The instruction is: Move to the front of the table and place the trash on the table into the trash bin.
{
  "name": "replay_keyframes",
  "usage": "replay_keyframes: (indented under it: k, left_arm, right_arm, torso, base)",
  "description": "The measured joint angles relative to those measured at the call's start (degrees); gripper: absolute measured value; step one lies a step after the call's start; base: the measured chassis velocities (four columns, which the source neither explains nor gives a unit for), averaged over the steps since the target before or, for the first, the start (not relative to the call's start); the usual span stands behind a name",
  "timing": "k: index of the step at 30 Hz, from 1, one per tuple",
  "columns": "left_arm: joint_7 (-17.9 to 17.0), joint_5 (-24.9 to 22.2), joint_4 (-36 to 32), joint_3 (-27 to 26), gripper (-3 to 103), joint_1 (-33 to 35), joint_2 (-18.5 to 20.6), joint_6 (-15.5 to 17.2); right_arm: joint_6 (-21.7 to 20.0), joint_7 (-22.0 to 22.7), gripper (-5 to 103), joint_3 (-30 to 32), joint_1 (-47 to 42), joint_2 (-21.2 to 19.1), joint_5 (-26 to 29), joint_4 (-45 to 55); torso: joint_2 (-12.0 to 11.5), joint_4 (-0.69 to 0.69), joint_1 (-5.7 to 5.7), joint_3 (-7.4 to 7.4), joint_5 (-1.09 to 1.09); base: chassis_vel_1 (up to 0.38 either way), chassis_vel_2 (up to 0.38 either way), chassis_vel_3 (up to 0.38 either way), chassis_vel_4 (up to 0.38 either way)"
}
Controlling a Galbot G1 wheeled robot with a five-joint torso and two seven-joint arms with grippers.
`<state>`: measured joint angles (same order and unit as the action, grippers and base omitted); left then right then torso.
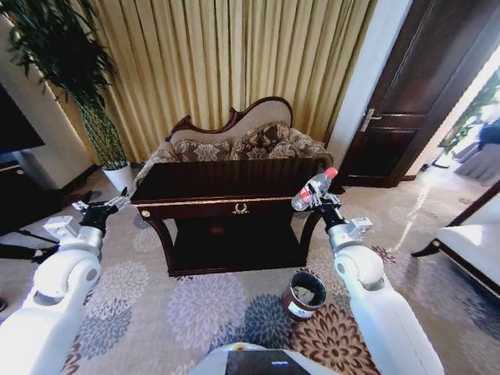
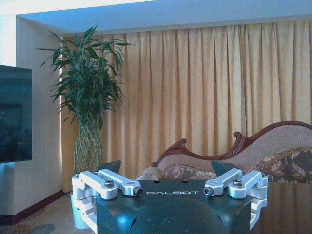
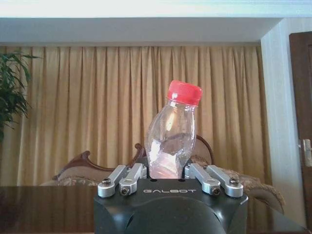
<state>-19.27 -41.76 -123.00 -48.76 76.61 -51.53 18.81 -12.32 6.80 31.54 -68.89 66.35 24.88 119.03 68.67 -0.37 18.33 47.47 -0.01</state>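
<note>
In the head view the dark-brown bench (image 1: 226, 183) with its gold trim sits in the middle of the frame, in front of a carved sofa (image 1: 242, 141) and gold curtains (image 1: 226, 62). The right claw (image 1: 319, 201) is at the bench's right front corner, right of centre in the frame, closed around the lower part of a clear plastic bottle (image 1: 312, 190) with a red cap; the bottle leans up and to the right, its cap highest. In the right wrist view the same bottle (image 3: 171, 134) stands tilted between the claw's fingers (image 3: 122, 179), gripped above its base, with the red cap at upper centre of the frame and the bench top (image 3: 48, 207) stretching across the lower left. The trash bin (image 1: 303, 294), a small round reddish-brown bucket with a pale label, stands on the patterned carpet (image 1: 195, 305) in the lower centre-right of the head view, just left of the right arm, with pale crumpled scraps visible inside it. The left claw (image 1: 116, 203) is at the bench's left front corner, at mid-left of the frame, holding nothing; in the left wrist view its fingers (image 2: 109, 168) are spread wide apart, with a potted bamboo plant (image 2: 87, 97) at the left of that frame.
</note>
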Motion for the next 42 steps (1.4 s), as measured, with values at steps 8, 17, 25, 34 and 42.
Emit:
replay_keyframes:
  k: [8,17,25,34,42]
  left_arm:
    - [0.08,-0.07,-0.25,-0.5,100,0.17,-0.29,-0.07]
    - [0.29,0.2,-0.26,0.45,100,-0.04,-1.28,-0.25]
    - [0.31,0.2,-0.54,0.26,100,-0.01,-1.35,-0.41]
    - [0.56,0.18,-0.5,-0.18,100,0.56,-1.4,-1.28]
    - [0.85,-0.69,-2.26,-1.23,100,1.34,-0.45,-1.73]
  right_arm:
    - [1.84,0.01,29,3.74,-2.86,1.34,-3.36,-11.77]
    - [4.91,0.01,29,5.31,-4.53,2.64,-4.64,-24.46]
    - [6.8,0.01,29,4.83,-2.63,5.41,-6.93,-34.9]
    - [10.14,0.0,29,3.97,-1.09,7.67,-8.07,-42.24]
    - [15.22,0.0,29,3.54,4.34,8.64,-9.37,-53.09]
  torso:
    - [-0.05,-0.02,0.08,0.04,0.01]
    - [-0.03,-0.01,0.03,0.01,0.0]
    - [-0.03,0.0,0.04,0.02,0.01]
    - [-0.03,0.0,0.04,0.02,0.02]
    - [-0.03,-0.01,0.04,0.02,0.0]
  base:
    - [0.0,0.0,0.0,0.0]
    - [0.0,0.0,0.0,0.0]
    - [0.0,0.0,0.0,0.0]
    - [0.0,0.0,0.0,0.0]
    - [0.0,0.0,0.0,0.0]
